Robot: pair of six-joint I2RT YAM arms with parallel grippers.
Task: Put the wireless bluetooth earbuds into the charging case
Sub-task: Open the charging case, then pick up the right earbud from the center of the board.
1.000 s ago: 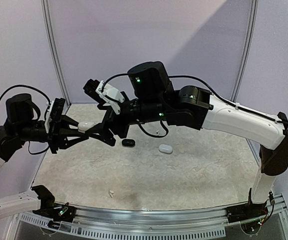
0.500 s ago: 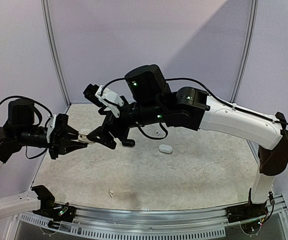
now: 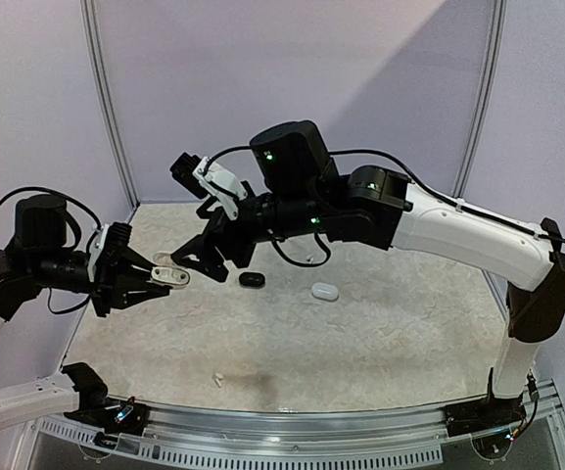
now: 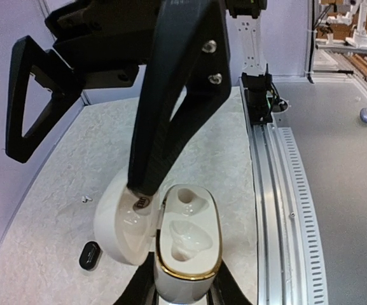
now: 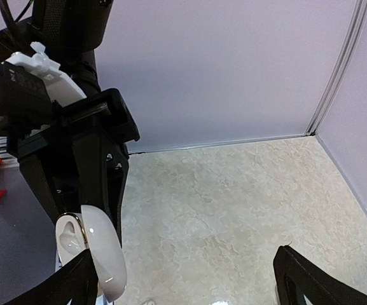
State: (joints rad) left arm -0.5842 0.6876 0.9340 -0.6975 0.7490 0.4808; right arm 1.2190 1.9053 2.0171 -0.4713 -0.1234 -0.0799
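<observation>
My left gripper (image 3: 161, 278) is shut on a white charging case (image 3: 172, 274) with a gold rim. The case also shows in the left wrist view (image 4: 184, 254). Its lid (image 4: 121, 225) is swung open to the left and both wells are empty. My right gripper (image 3: 202, 262) is open wide just beyond the case. One of its black fingers (image 4: 170, 108) touches the inside of the lid. The lid shows at lower left in the right wrist view (image 5: 103, 254). One tiny white earbud (image 3: 218, 378) lies on the table near the front. Another earbud lies toward the back; it also shows in the left wrist view.
A black oval case (image 3: 252, 280) and a white oval case (image 3: 325, 291) lie mid-table; the black one shows in the left wrist view (image 4: 89, 255). A metal rail (image 3: 292, 431) runs along the table's near edge. Purple walls close off the back and sides.
The left gripper moved down with the case. The case looked closed a second ago and its lid now stands open. The right gripper stayed nearly still and its finger sits at the lid.
</observation>
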